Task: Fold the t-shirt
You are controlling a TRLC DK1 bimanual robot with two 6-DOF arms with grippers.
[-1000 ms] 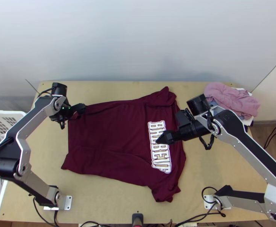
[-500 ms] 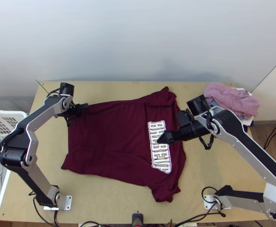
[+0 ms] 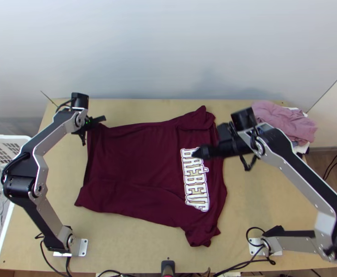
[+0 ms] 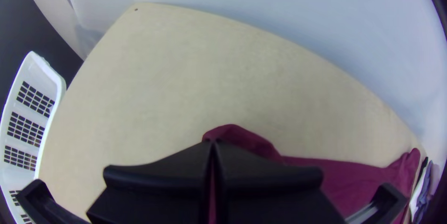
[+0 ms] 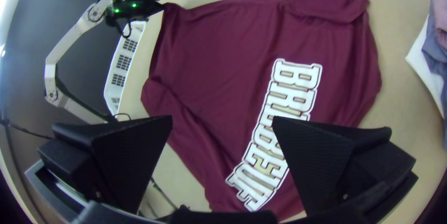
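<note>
Shirt [image 3: 131, 161] spread on table [image 3: 261, 207]; my left gripper [image 4: 212, 143] pinches its far-left corner [image 3: 94, 131], my right gripper [image 5: 223, 119] gapes above it. First fold starting, I judge; next, grab the far sleeve [image 3: 200, 120].

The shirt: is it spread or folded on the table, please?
Spread: the shirt lies wide over the table, its white print showing, with one corner pinched in the left tool.
</note>
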